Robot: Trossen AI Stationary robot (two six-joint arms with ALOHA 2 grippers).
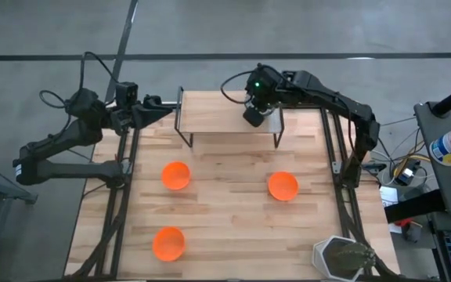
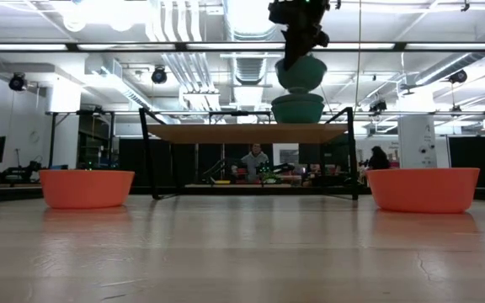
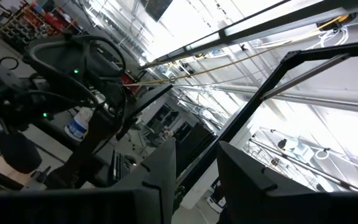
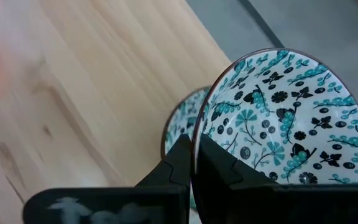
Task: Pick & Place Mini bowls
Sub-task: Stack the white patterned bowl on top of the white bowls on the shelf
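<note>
Right end effector (image 4: pixel 194 163) gripping a patterned mini bowl (image 4: pixel 284 118) by its rim above a raised wooden shelf (image 1: pixel 229 117).

A second patterned bowl (image 2: pixel 298 108) is sitting on the shelf directly beneath the held one. Three orange bowls are lying on the bench nearer the front: one (image 1: pixel 283 186) below the right end effector, two (image 1: pixel 175 175) (image 1: pixel 168 243) further left. The left end effector (image 3: pixel 194 174) is waiting with fingers parted, holding nothing, off the bench's left rear corner.
</note>
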